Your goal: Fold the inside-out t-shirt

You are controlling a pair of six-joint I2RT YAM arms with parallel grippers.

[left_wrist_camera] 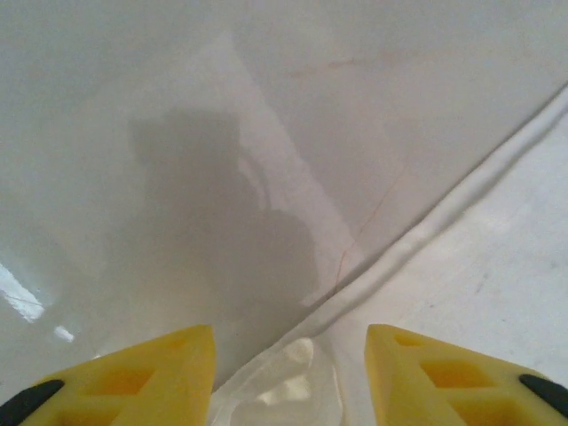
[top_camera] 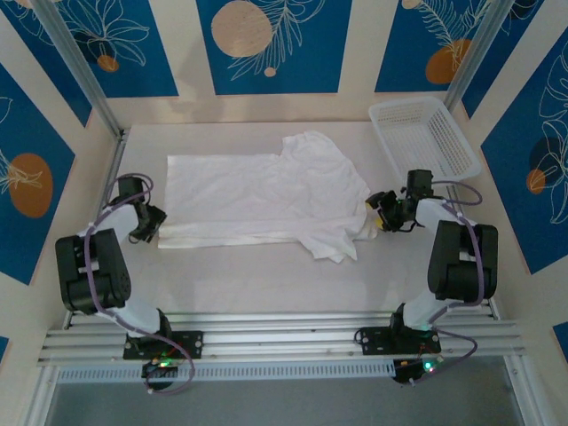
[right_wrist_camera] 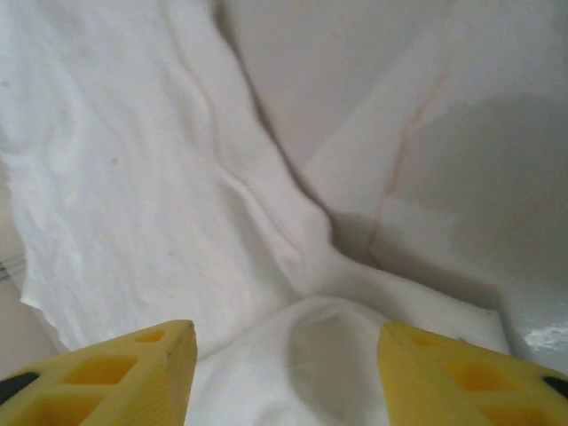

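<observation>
While I watch the overhead view, the plain white short-sleeved t-shirt of thin cloth (top_camera: 266,200) lies spread across the middle of the pale worktop (top_camera: 266,284). Its straight hem is toward the left and its sleeves and shoulders toward the right. One sleeve points to the far side. The other hangs toward the near side, rumpled. Along the shirt's near edge a narrow strip of cloth looks doubled over, though I can't be sure from this height.

The rigid white plastic mesh basket (top_camera: 426,133) sits in the far right corner, apart from the shirt.

My left arm (top_camera: 93,266) reaches to the shirt's near left corner, and the left jaws sit low just beside it. On the left wrist camera the two yellow fingers (left_wrist_camera: 133,382) stand apart. A bunched bit of the shirt's corner (left_wrist_camera: 284,382) lies in the gap between them, and the hem runs away diagonally over the bare worktop (left_wrist_camera: 133,133). The left jaws are open, not pinching.

My right arm (top_camera: 461,253) bends in to the shirt's right edge. On the right wrist camera the yellow fingers (right_wrist_camera: 115,373) are also well apart over wrinkled cloth (right_wrist_camera: 133,177), where raised seam lines show. A soft hump of fabric sits between them, so the right jaws are open too.
</observation>
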